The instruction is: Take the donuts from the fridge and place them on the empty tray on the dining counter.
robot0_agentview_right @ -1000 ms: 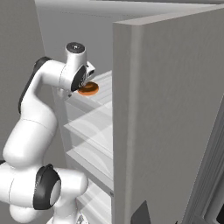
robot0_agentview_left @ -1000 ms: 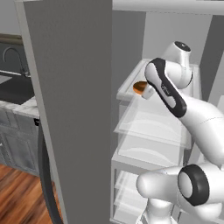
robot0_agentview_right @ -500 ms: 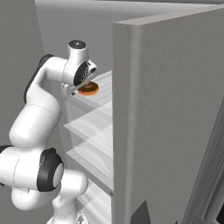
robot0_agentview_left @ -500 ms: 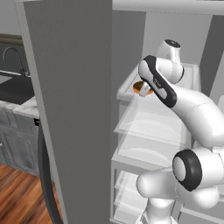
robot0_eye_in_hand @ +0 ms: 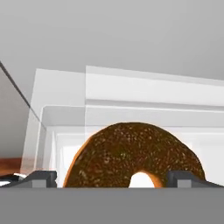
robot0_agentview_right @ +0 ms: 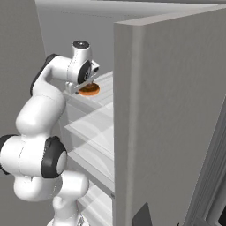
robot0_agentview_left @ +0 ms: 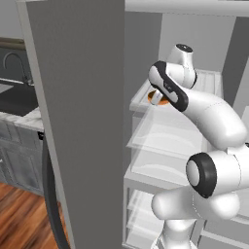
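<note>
A glossy chocolate-brown donut (robot0_eye_in_hand: 131,151) lies on the upper white shelf (robot0_agentview_left: 209,80) of the open fridge (robot0_agentview_left: 82,97). In the hand view it sits at my two dark fingertips (robot0_eye_in_hand: 43,178), which stand wide, the left one beside it and the right one over its right part, without touching. My gripper (robot0_eye_in_hand: 113,180) is open and reaches down onto the shelf right at the donut (robot0_agentview_right: 90,91). From the left base view the donut (robot0_agentview_left: 163,100) peeks out orange-brown behind my forearm. The tray and the dining counter are out of view.
The open left door (robot0_agentview_left: 82,121) and right door (robot0_agentview_right: 167,114) flank my arm closely. Glass shelves (robot0_agentview_left: 165,136) stack below the donut's shelf. A grey counter with a dark sink (robot0_agentview_left: 14,97) and wood floor (robot0_agentview_left: 19,214) lie to the left.
My hand has edged a little further left over the donut and the elbow has swung up. The jaws stay open and the donut has not moved.
</note>
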Available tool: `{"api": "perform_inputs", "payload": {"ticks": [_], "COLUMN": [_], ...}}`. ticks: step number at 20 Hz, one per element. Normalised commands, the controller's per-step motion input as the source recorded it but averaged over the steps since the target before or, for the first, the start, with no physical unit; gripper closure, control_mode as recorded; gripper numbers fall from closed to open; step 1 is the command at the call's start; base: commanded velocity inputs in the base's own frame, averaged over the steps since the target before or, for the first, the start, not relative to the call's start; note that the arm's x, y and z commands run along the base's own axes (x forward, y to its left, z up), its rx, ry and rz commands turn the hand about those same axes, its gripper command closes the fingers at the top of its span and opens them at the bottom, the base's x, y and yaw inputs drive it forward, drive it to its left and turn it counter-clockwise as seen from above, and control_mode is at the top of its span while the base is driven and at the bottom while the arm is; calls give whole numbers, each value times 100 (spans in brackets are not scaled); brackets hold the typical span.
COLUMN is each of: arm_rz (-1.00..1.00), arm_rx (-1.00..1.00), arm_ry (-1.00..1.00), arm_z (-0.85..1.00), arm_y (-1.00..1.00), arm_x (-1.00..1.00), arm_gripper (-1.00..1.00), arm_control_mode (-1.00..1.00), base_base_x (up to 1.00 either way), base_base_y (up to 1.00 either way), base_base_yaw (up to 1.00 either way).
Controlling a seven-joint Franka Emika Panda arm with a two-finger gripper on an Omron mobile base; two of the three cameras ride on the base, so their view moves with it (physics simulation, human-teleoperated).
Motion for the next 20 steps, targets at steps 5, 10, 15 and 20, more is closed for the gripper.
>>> {"api": "perform_inputs", "payload": {"ticks": [5, 10, 15, 20], "arm_rz": [0, 0, 0, 0], "arm_rx": [-1, -1, -2, -3], "arm_ry": [6, 7, 5, 1], "arm_z": [-13, -15, -20, -26], "arm_y": [0, 0, 4, 9], "arm_x": [0, 0, 0, -10], "arm_gripper": [-100, -100, -100, -100], "arm_control_mode": [-100, -100, -100, -100], "base_base_x": [0, 0, 0, 0], "base_base_y": [0, 0, 0, 0], "base_base_yaw": [0, 0, 0, 0]}}
